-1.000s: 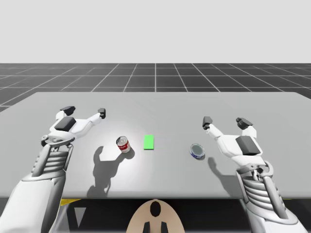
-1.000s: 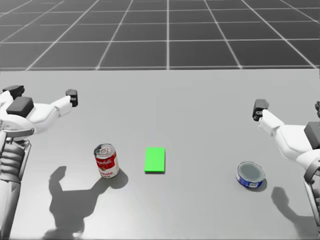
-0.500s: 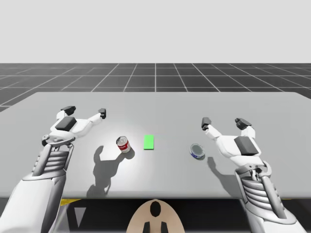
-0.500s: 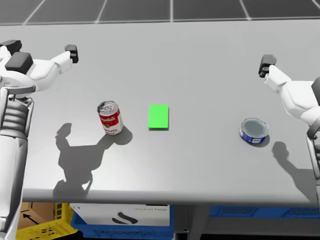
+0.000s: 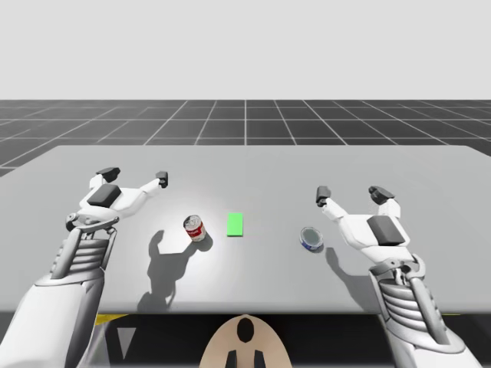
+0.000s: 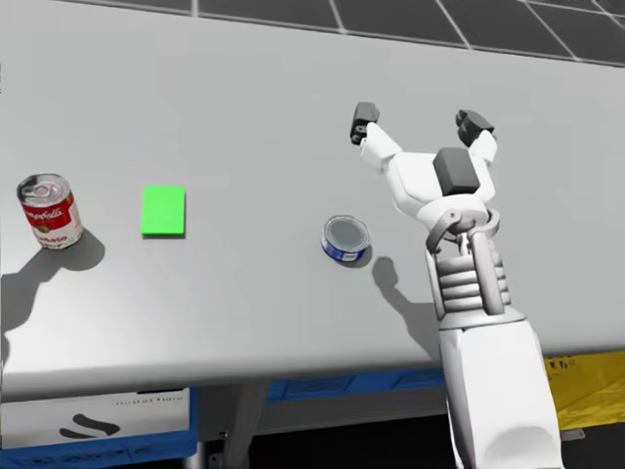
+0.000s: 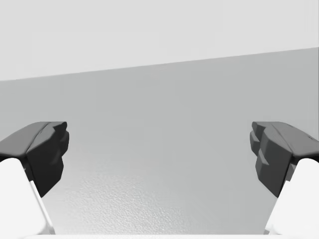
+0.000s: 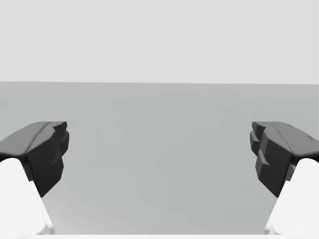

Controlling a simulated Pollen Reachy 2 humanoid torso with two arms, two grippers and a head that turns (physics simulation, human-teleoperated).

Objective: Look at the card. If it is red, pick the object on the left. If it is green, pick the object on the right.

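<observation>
The big grey table [image 5: 245,165] holds everything. My left arm [image 5: 80,253] comes in on the left side and my right arm [image 5: 406,295] comes in on the right side. Both arms hang a little above the table and throw dark shadows on it.

My left gripper [image 5: 134,175] is far over on the left, and its two fingers are spread wide with nothing between them. In the left wrist view there is just bare table ahead of it. My right gripper [image 5: 351,194] is on the right side. Its fingers are spread wide too, and they hold nothing. In the right wrist view there is just bare table ahead of it as well.

The red can [image 5: 195,228] stands upright on the table, just left of the card. It is well apart from my left gripper.

The flat blue can [image 5: 311,238] sits on the table to the right of the card, with a gap between them. It is the thing on the right. It is near my right gripper, a bit nearer to me and a bit to its left, but they do not touch.

The green card [image 5: 235,224] lies flat between the two cans.
</observation>
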